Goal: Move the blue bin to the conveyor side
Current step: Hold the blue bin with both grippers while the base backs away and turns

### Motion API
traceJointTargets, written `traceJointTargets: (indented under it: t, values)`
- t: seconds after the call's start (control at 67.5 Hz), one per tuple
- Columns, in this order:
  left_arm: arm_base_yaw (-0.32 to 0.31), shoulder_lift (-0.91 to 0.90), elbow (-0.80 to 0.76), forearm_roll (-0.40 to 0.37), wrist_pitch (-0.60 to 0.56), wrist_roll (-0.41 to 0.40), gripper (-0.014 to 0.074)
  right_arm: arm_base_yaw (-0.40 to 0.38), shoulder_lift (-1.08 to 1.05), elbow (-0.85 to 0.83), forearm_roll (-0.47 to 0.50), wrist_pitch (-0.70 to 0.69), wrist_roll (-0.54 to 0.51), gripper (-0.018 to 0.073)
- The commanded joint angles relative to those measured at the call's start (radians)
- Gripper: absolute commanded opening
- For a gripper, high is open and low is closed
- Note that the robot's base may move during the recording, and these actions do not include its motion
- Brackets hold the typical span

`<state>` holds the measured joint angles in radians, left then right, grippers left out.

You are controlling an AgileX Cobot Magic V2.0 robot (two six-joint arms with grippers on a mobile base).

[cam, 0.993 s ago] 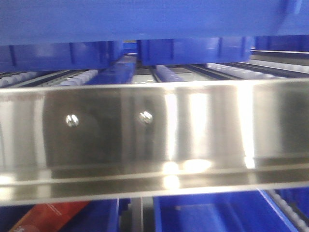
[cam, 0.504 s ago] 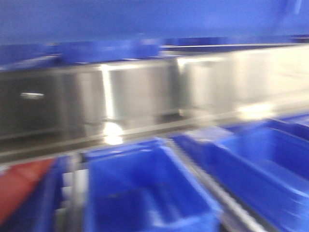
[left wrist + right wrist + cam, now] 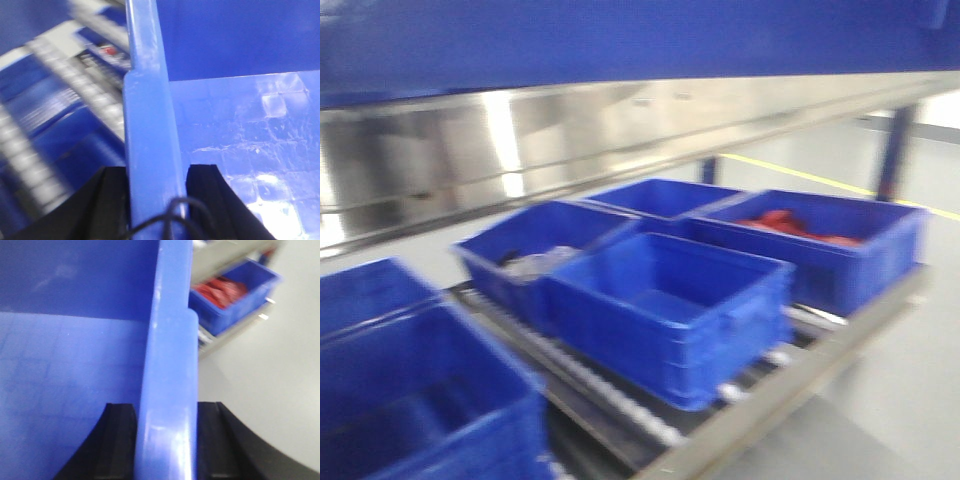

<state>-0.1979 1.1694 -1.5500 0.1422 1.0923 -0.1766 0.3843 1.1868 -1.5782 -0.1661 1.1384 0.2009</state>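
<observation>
left wrist-mounted: left pincer [image 3: 158, 172], right pincer [image 3: 165, 407] clamp blue bin [image 3: 240, 120] rim; inside bare.

The front view is taken from the robot's body, facing forward and slightly downward. The blue bin [image 3: 620, 40] is pressed close across its top edge, and a steel rail [image 3: 570, 130] and a roller rack [image 3: 760, 400] are seen beyond at middle range. The left wrist view is taken very near, along the left gripper [image 3: 157, 172] closed over the bin's rim, with the interior to the right. The right wrist view is set likewise along the right gripper [image 3: 167, 410], with the interior to the left. A bin of red items [image 3: 820, 240] is shared by the front and right wrist views.
</observation>
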Motion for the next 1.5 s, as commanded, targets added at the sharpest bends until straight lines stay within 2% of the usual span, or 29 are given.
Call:
traceJointTargets:
  t: [0.0, 1.482]
  values:
    - [-0.017, -0.016, -0.019, -0.059, -0.119, 0.008, -0.0015, 0.008, -0.023, -0.016, 0.03, -0.183, -0.019, -0.0072]
    - [-0.017, -0.016, -0.019, -0.059, -0.119, 0.008, -0.0015, 0.008, -0.023, -0.016, 0.03, -0.183, -0.019, -0.0072]
